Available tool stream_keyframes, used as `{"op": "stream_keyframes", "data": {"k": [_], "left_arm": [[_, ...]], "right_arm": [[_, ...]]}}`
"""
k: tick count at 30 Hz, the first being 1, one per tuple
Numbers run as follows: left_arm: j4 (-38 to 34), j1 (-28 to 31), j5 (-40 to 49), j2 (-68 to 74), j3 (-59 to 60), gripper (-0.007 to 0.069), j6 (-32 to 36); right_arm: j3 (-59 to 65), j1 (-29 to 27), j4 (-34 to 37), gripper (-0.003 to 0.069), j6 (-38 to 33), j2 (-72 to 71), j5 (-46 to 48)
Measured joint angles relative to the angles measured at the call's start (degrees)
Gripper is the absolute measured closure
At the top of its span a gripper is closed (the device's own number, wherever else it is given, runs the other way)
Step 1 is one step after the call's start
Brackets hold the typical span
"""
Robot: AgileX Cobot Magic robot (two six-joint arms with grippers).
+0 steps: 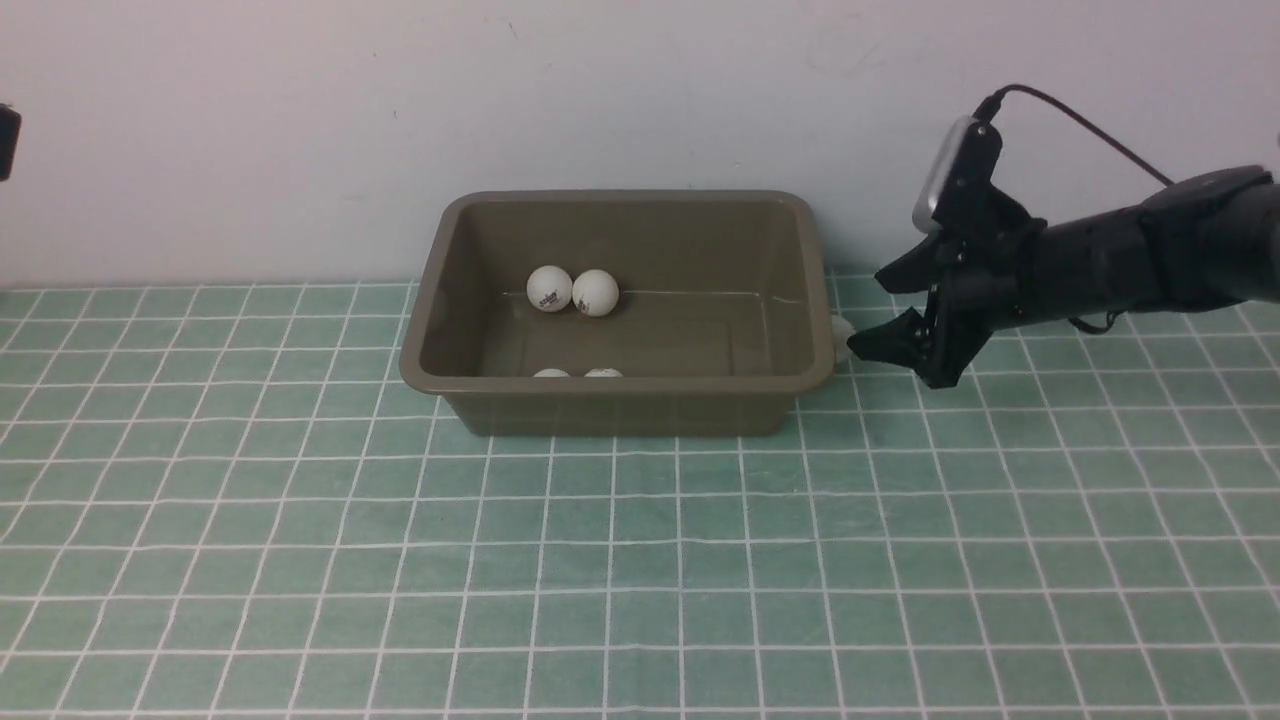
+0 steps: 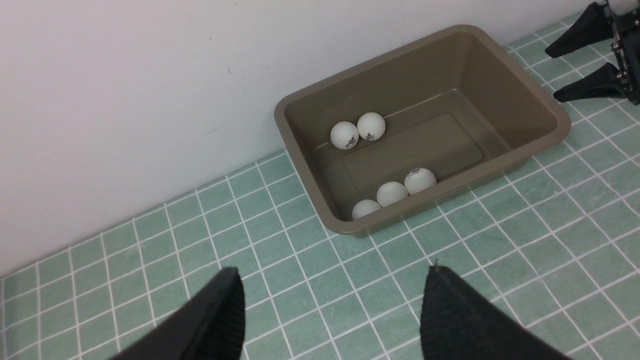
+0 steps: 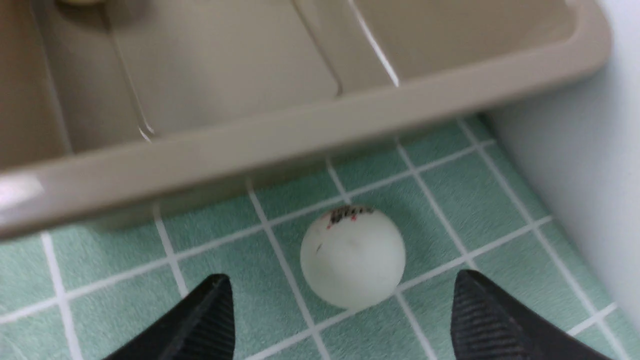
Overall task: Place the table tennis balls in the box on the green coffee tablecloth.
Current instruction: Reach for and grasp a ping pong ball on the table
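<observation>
- The olive-brown rectangular plastic box (image 1: 620,410), with rounded corners and a flared rim, stands on the mint-green cloth (image 1: 640,560) with its grid of thin white lines. Its back side sits close to the plain white wall (image 1: 300,120).
- 5 small matte white table tennis balls (image 2: 392,192) lie inside it. 2 touch each other along the far side, and 3 sit in a row against the near wall.
- 1 more white loose ball (image 3: 352,257), with a dark printed logo, rests on the cloth outside the box. It is just beside the right-hand wall and partly hidden by the rim in the front view. It looks like the only one left to collect.
- The right end effector (image 1: 868,312) is spread wide and low beside the box. It is still short of the loose ball and touches and grips nothing.
- The left end effector (image 2: 333,272) hangs well apart from the box, its fingers parted with nothing between them.
- Risk 1: the ball is light and smooth. A closure that is off-centre or too high would likely squirt it out towards the wall or under the flared rim.
- Risk 2: the ball lies very near the box. A finger pushed further in could strike the rim, shove the box and set the 5 balls inside rolling.
- Risk 3: if the ball is released from too high above the box, it could bounce off the hard floor or another ball and hop back out.
</observation>
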Motion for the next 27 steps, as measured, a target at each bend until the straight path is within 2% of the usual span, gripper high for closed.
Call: {"op": "stream_keyframes", "data": {"k": [14, 27], "left_arm": [[-1.12, 0.0, 0.0, 0.0, 0.0, 0.0198, 0.0], [-1.36, 0.0, 0.0, 0.0, 0.0, 0.0198, 0.0]], "right_arm": [[-0.64, 0.23, 9.52, 0.014, -7.38, 4.5, -2.08], [-3.97, 1.14, 9.92, 0.0176, -5.03, 7.06, -1.95]]}}
